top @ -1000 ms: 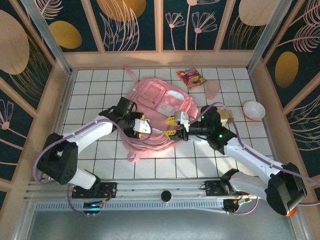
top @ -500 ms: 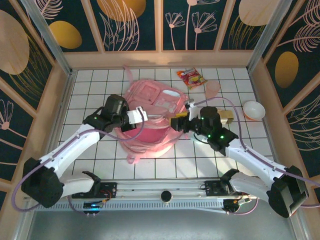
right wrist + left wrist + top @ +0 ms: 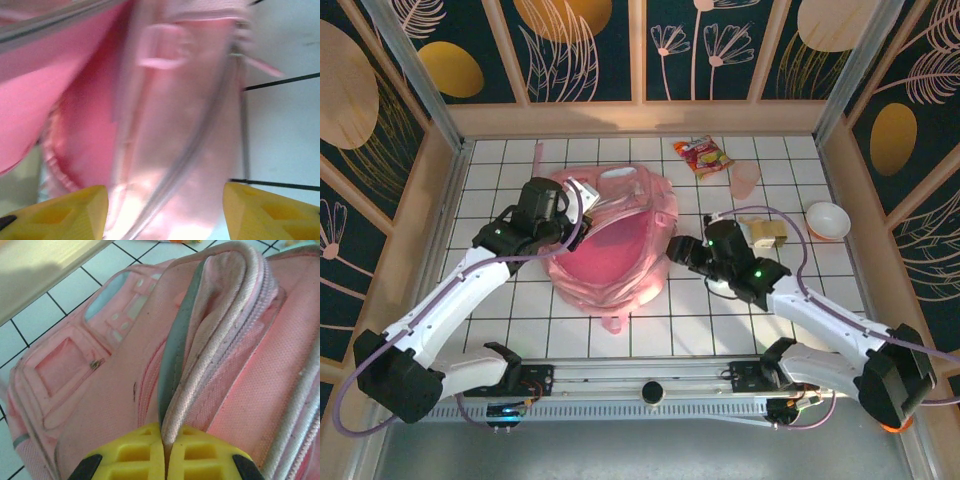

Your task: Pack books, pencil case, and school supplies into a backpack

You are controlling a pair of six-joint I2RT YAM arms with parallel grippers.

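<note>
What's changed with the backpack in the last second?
The left gripper shut on the backpack rim and pulled it toward the far left, spreading the mouth open. The right gripper opened wider beside it. The snack packet, cup and bowl stayed put.

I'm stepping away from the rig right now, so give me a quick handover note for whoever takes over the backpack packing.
Left gripper: shut on the backpack at its opening edge, holding it up.
Right gripper: open at the backpack's side, gripping nothing.
Backpack lies mid-table, mouth open.
Pale yellow block sits on the table near the right gripper.
Done: backpack opened.
To do: pack everything.
</note>
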